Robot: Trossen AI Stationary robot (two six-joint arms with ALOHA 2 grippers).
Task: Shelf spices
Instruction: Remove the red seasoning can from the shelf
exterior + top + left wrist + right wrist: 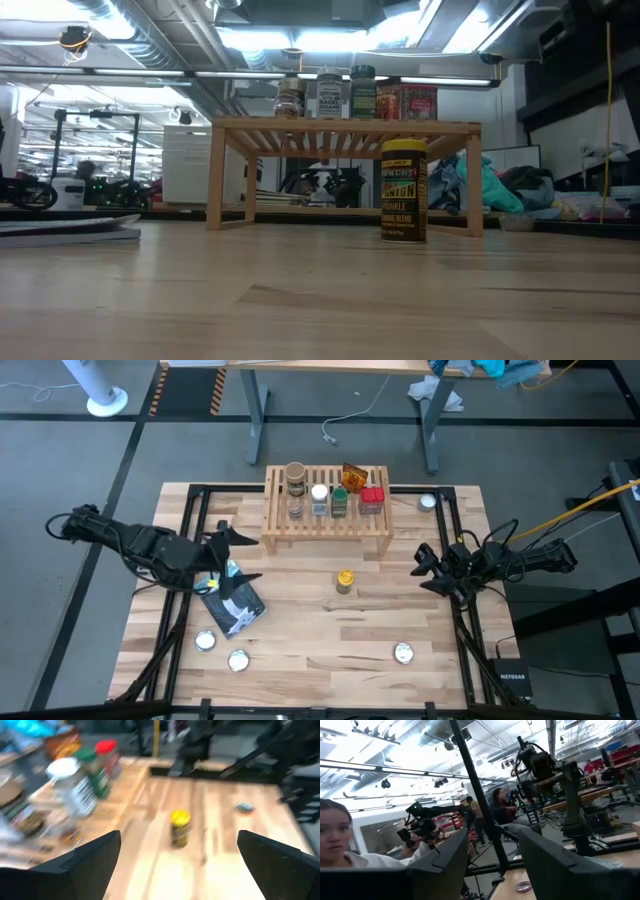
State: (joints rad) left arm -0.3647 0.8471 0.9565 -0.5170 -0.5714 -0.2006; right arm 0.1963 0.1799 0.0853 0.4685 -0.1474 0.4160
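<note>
A yellow-lidded spice jar [345, 580] stands upright on its base on the table, in front of the shelf [325, 525]; it also shows in the low view as jar [404, 190]. Several spices stand on the shelf's slatted top: a tan-lidded jar [295, 473], a white-lidded jar [319, 495], a green-lidded jar [340, 501], a red tin [372, 498] and an orange packet [353, 476]. My left gripper [245, 558] is open, left of the yellow jar [180, 826] and pointing toward it, well short of it. My right gripper [426, 567] waits open at the table's right, holding nothing.
A dark magazine [235, 610] lies just under my left gripper. Flat silver discs [428, 502] lie at the near left [205, 641], [238, 659], the near right [403, 653] and right of the shelf. People [335, 845] show in the room beyond.
</note>
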